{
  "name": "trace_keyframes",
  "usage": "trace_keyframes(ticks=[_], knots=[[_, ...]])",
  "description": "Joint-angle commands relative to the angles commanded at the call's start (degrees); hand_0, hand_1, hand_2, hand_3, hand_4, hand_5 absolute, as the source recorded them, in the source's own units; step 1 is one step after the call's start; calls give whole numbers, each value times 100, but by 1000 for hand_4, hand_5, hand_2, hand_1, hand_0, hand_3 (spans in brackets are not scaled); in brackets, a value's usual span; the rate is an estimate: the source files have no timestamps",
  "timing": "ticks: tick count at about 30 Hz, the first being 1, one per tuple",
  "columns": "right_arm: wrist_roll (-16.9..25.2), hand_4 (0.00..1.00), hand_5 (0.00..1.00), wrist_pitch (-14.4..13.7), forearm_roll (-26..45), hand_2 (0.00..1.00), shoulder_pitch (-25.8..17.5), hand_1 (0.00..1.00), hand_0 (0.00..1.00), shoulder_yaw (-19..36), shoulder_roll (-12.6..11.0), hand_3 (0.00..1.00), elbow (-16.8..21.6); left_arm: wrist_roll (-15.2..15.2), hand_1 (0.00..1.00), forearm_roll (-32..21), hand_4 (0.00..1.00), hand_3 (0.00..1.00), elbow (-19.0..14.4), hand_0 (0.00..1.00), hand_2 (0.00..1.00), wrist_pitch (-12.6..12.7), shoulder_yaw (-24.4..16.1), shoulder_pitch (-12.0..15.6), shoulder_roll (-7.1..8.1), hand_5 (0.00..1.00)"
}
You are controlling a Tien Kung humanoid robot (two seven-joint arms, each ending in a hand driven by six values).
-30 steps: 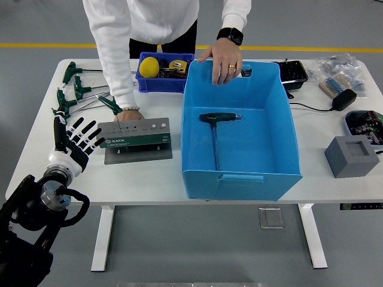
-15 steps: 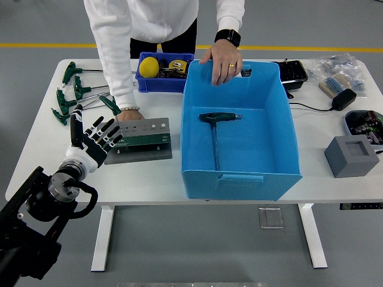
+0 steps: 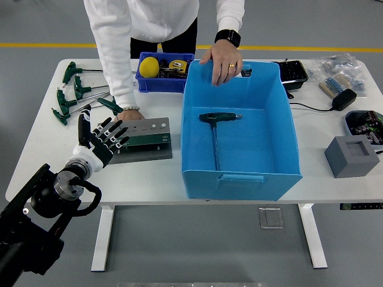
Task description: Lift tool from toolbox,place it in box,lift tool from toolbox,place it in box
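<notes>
The white counter [image 3: 149, 173] carries a big blue box [image 3: 239, 134] at centre, one T-handle tool [image 3: 216, 128] lying inside it. At nine o'clock of the box sits the grey tool stand [image 3: 143, 137]; my left hand [image 3: 99, 140] hovers over its left end, fingers spread, holding nothing. A person's hand [image 3: 224, 60] rests on the box's twelve o'clock rim.

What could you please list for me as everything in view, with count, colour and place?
T-handle wrench: one, dark green, inside big box.
Big box: one, light blue, table centre.
Tool holder: one, grey and green, left of box.
Loose T-handle wrenches: several, green, far left.
Small bin: one, dark blue, far side.
Foam block: one, grey, right edge.
Black tray: one, far right.
Person's hands: one on tool holder, one on box rim.
Left robot hand: open, over tool holder's left end.
</notes>
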Motion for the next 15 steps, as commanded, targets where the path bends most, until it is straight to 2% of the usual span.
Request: trace_keyframes(ticks=[15], knots=[[-25,795,829,16,-29,619,-45,541,585,-35,34,585,0,-96,534,162,851,892,341,329,654,29,120,-157,36,998]])
